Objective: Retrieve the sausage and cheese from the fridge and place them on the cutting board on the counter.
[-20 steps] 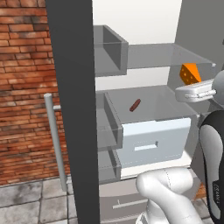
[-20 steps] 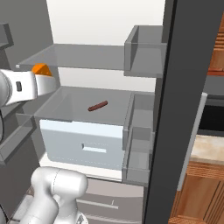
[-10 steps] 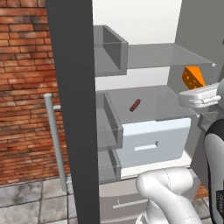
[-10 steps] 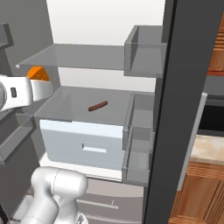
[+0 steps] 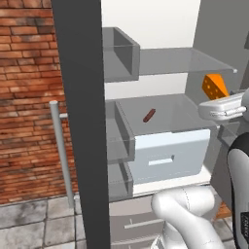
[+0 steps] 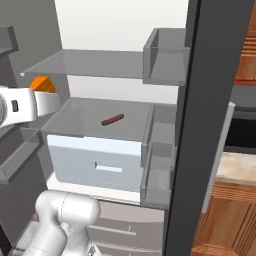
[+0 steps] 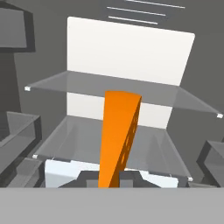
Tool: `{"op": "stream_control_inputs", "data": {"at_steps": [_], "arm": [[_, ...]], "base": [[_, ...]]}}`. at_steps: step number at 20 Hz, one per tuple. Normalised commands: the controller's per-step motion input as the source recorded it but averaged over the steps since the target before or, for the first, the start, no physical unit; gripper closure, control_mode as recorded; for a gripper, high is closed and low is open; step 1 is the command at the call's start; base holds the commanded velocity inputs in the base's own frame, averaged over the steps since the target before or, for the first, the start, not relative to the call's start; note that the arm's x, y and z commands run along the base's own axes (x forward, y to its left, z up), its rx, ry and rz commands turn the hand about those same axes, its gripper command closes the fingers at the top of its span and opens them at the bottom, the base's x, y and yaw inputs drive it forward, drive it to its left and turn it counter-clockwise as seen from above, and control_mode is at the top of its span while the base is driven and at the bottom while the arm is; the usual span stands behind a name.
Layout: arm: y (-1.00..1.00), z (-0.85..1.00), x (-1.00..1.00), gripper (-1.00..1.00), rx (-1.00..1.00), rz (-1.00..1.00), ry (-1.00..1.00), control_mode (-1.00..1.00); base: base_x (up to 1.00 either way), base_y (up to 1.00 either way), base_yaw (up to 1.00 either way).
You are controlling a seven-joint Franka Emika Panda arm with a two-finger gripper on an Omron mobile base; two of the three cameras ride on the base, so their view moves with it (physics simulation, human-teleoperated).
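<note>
in front of the fridge's middle, the cheese [image 5: 214, 87] was an orange wedge pinched between the gripper [image 7: 110, 177] fingers, pressed nearly together on its thin edge — the hand view had it rising straight up from the tips. it hung in the air, touching no shelf, in front of the open fridge [image 5: 165, 58] at about the height between the upper glass shelf [image 6: 90, 64] and the one below. the white hand [image 5: 221, 108] sat just under it in the left base view.

the sausage [image 6: 112, 120] lay alone on the lower glass shelf, directly above the pale drawer [image 6: 97, 162] — untouched.

step in hand, as i read it: cheese lifted, carry to the cutting board. neither board nor its spot on the counter was in frame, so the next move probably called for pulling the arm out past the door and turning or driving the base toward the counter, then coming back for the sausage. main risk i'd flag: the narrow grip on a tall wedge letting it swing or slip during the carry.

surroundings: dark door [image 5: 80, 121] edge-on, door bins [image 6: 160, 165] on its inner side, brick wall [image 5: 26, 97] to the left, grey floor tiles, wooden cabinets [image 6: 227, 220] and a strip of beige countertop [image 6: 235, 167] at right.
</note>
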Motion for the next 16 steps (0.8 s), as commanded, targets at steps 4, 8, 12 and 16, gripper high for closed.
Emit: {"op": "stream_control_inputs", "data": {"at_steps": [4, 8, 12, 16], "arm": [[0.0, 0.0, 0.0, 1.0, 0.0, 0.0, 0.0, 1.0], [0.0, 0.0, 0.0, 1.0, 0.0, 0.0, 0.0, 1.0], [0.0, 0.0, 0.0, 1.0, 0.0, 0.0, 0.0, 1.0], [0.0, 0.0, 0.0, 1.0, 0.0, 0.0, 0.0, 1.0]], "base": [[-0.87, -0.14, -0.1], [-1.0, -0.06, -0.25], [-0.89, -0.06, -0.36], [-0.63, -0.26, -0.48]]}}
